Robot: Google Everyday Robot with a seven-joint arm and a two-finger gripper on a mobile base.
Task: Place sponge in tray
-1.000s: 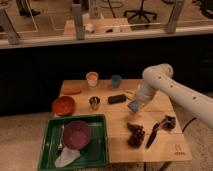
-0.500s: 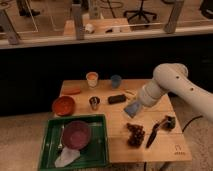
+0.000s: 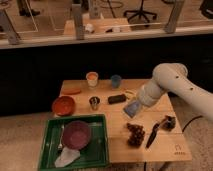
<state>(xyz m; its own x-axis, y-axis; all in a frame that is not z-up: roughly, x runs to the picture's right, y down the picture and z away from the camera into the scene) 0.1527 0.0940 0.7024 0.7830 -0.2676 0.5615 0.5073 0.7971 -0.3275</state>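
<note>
A pale blue sponge (image 3: 133, 108) hangs at the end of my white arm, well above the wooden table's right middle. My gripper (image 3: 134, 106) is shut on it. The green tray (image 3: 100, 150) lies at the table's front left, to the left of and below the gripper. It holds a maroon bowl (image 3: 76, 134) and a white cloth (image 3: 67, 158). The tray's right part is bare.
A black block (image 3: 117, 99) and a metal cup (image 3: 94, 103) stand between the gripper and the tray's far side. A red bowl (image 3: 63, 105), a tan cup (image 3: 92, 78) and a blue cup (image 3: 116, 81) stand behind. A dark cluster (image 3: 135, 135) and a black utensil (image 3: 152, 134) lie front right.
The gripper was lower over the table near the black block. It has risen with the sponge, and the arm has swung forward.
</note>
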